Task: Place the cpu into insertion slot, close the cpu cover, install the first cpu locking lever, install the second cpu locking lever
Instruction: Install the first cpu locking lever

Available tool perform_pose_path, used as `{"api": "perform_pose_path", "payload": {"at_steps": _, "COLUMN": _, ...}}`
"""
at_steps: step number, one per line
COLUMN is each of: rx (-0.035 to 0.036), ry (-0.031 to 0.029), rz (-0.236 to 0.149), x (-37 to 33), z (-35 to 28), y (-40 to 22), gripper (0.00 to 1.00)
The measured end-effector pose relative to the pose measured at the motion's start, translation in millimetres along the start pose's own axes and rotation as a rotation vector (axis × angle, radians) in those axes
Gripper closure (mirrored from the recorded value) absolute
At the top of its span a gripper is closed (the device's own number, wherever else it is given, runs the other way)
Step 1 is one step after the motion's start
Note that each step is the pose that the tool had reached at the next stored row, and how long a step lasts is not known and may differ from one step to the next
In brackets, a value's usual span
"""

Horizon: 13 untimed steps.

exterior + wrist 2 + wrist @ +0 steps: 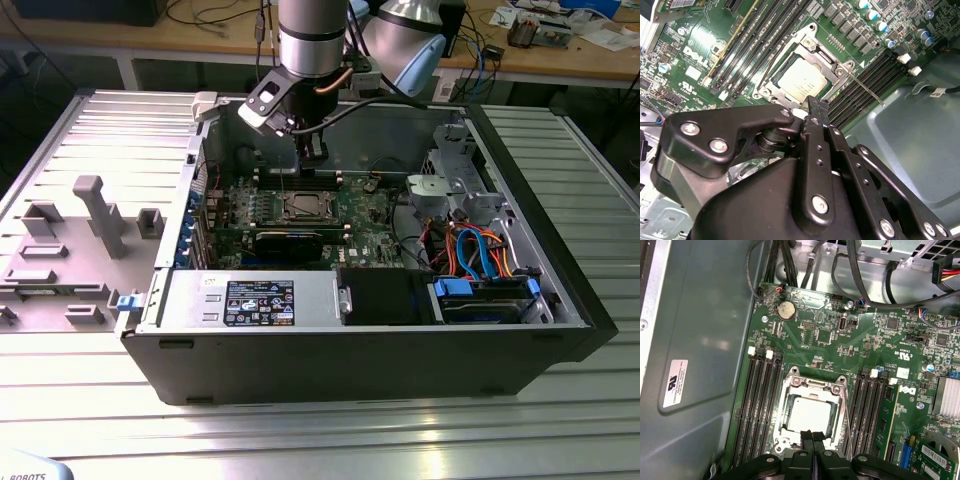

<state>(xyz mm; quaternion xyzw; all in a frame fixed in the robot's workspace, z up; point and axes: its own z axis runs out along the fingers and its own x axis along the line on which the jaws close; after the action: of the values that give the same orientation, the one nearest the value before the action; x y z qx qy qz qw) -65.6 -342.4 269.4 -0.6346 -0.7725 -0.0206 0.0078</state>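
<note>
1. The gripper [312, 152] hangs inside the open computer case [400, 350], right above the motherboard [840, 340].
2. Its two black fingers are pressed together with nothing between them, as both wrist views show [812, 436] [816, 107].
3. The cpu [810, 415] lies flat in its socket, just ahead of the fingertips and below them. Its silvery top is plain to see in the second wrist view [799, 82].
4. The cpu cover [812, 384] is down, and its metal frame rings the chip with the square window over it.
5. The fingertips sit over the near edge of that frame. I cannot tell whether they touch it.
6. A thin metal lever [868, 90] juts out from a corner of the socket, slanting away over the memory slots [860, 82] to one side of the gripper.
7. More dark memory slots [762, 405] run along the socket's other side.
</note>
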Motion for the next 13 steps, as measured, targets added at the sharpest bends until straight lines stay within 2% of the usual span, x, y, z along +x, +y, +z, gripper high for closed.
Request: {"api": "perform_pose_path", "payload": {"at_steps": 13, "rx": 0.0004, "ry": 0.0003, "rz": -0.013, "x": 0.0, "z": 0.0, "y": 0.0, "gripper": 0.89}}
